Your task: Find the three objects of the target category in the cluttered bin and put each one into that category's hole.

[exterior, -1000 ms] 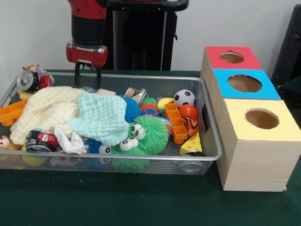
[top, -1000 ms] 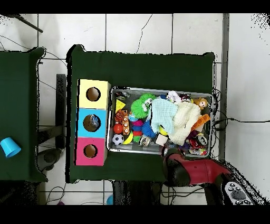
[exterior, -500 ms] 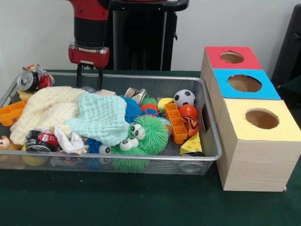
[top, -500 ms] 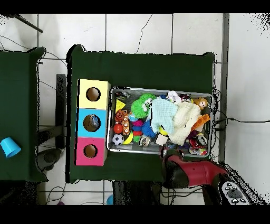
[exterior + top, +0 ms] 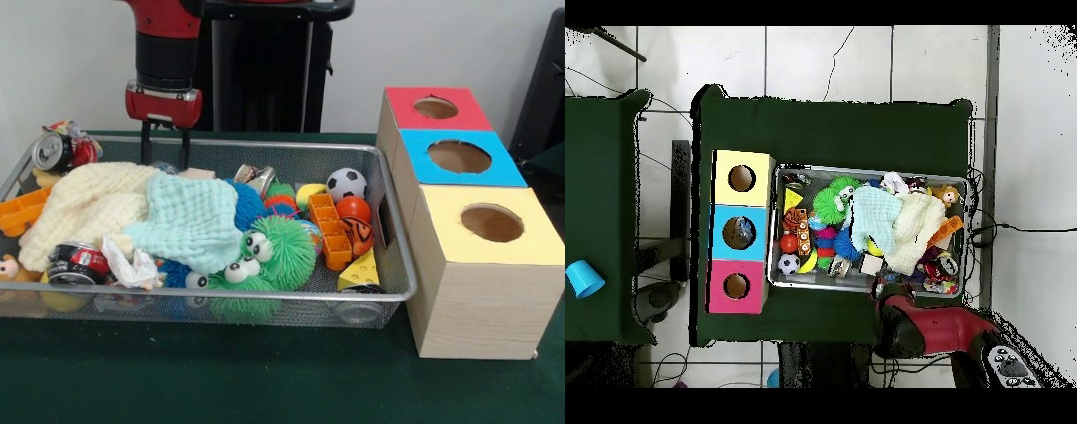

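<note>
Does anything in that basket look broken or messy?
Yes. A crushed soda can lies dented near the front left, another can sits at the back left corner, and two cloths lie crumpled over the toys.

Mint cloth point(image 5: 196, 221), cream cloth point(image 5: 84, 205), fuzzy green toy point(image 5: 278, 252), black-and-white ball point(image 5: 346, 184).

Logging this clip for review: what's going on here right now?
The gripper hangs open and empty over the back edge of the wire bin, behind the cream cloth. Nothing is picked up. Toys, cans and balls lie in the bin; the red, blue and yellow boxes stand beside it.
</note>
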You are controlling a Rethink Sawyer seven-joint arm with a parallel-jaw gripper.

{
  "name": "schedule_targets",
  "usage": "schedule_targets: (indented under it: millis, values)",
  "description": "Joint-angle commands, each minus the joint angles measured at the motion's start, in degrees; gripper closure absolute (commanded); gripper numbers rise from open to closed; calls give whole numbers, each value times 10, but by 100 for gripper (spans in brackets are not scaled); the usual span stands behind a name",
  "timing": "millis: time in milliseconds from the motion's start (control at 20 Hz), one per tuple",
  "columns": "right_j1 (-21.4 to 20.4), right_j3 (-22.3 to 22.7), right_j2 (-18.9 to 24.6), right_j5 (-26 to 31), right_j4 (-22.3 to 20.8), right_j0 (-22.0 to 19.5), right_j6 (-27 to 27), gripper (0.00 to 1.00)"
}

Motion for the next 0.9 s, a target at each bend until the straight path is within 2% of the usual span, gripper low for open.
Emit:
schedule_targets:
  millis: [50, 900]
  values:
    - [29, -71, 33, -26, -19, -15, 22, 0]
    - [43, -83, -2, -53, -11, 15, 32, 0]
